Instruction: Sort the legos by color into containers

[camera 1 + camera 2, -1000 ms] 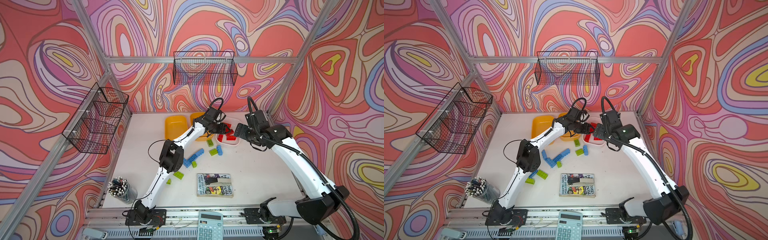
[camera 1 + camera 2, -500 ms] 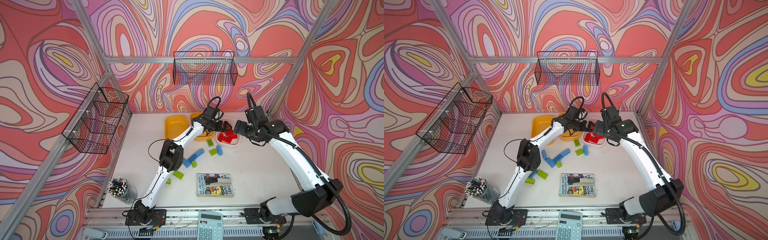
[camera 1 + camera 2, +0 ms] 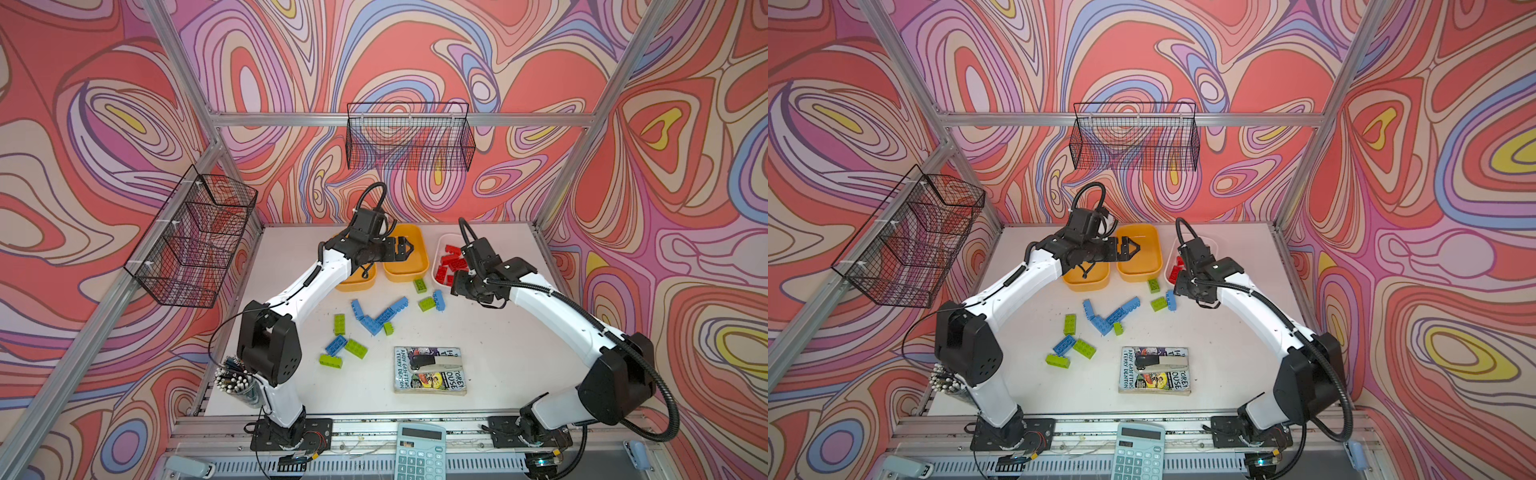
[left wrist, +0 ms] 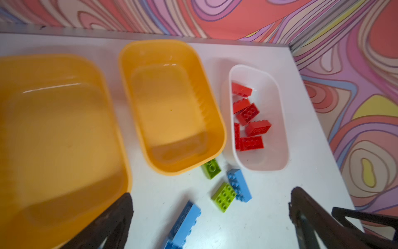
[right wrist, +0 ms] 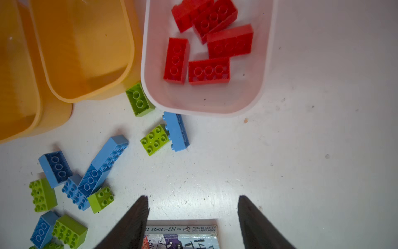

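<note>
Several red legos (image 5: 209, 71) lie in the white container (image 5: 204, 103), at the back right in both top views (image 3: 451, 240). Two orange-yellow containers (image 3: 409, 266) (image 3: 357, 282) stand left of it, with nothing showing in them. Blue legos (image 3: 384, 313) and lime green legos (image 3: 426, 304) are scattered on the table in front. My left gripper (image 3: 405, 248) hangs open and empty above the middle orange container (image 4: 172, 107). My right gripper (image 5: 193, 197) is open and empty, pointing down over bare table just in front of the white container.
A book (image 3: 428, 370) with a small tool on it lies at the front middle. A calculator (image 3: 419, 451) sits on the front rail and a cup of pencils (image 3: 237, 380) at the front left. Black wire baskets (image 3: 409, 137) (image 3: 195, 241) hang on the walls.
My left gripper has opened wide and pulled back left from the white container to over the orange one. My right gripper has moved nearer, off the white container, its jaws narrowing.
</note>
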You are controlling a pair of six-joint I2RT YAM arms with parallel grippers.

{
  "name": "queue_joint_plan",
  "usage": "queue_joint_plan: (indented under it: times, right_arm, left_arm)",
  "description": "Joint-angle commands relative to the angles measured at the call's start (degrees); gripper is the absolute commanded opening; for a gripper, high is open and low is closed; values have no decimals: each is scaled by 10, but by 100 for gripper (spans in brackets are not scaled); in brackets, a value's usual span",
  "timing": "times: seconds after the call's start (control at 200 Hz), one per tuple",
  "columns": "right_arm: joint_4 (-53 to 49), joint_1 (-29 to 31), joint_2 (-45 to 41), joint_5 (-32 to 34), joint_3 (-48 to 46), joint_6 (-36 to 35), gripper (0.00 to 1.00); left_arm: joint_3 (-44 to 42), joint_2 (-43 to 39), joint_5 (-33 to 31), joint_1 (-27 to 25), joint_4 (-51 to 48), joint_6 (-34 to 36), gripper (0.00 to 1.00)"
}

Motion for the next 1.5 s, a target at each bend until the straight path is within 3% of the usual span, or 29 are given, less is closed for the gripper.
queue_joint_plan:
  times: [0.0, 0.255, 0.476, 0.611, 0.831, 1.112, 1.327, 1.492]
  right_arm:
    - [70, 10, 20, -25, -28, 22, 67]
    - [110, 13, 98, -14, -20, -15, 62]
    - [127, 12, 169, -13, 13, -31, 57]
    - [131, 11, 202, -18, 31, -39, 55]
    - [136, 4, 227, -12, 44, -38, 51]
    - [134, -14, 253, -12, 57, -50, 42]
    - [140, -18, 269, -29, 60, -58, 41]
    - [132, -18, 270, -39, 58, -60, 19]
  left_arm:
    - [-59, -60, -79, -8, -47, 47, 100]
    - [-182, -185, -120, 4, -73, 28, 100]
    - [-256, -264, -42, 68, -41, -20, 100]
    - [-259, -274, -24, 108, -50, -30, 100]
    - [-280, -303, -58, 109, -19, -2, 100]
    - [-278, -294, -43, 109, 12, -9, 100]
    - [-265, -272, -13, 108, 14, -14, 100]
    - [-261, -253, 24, 109, 39, -29, 100]
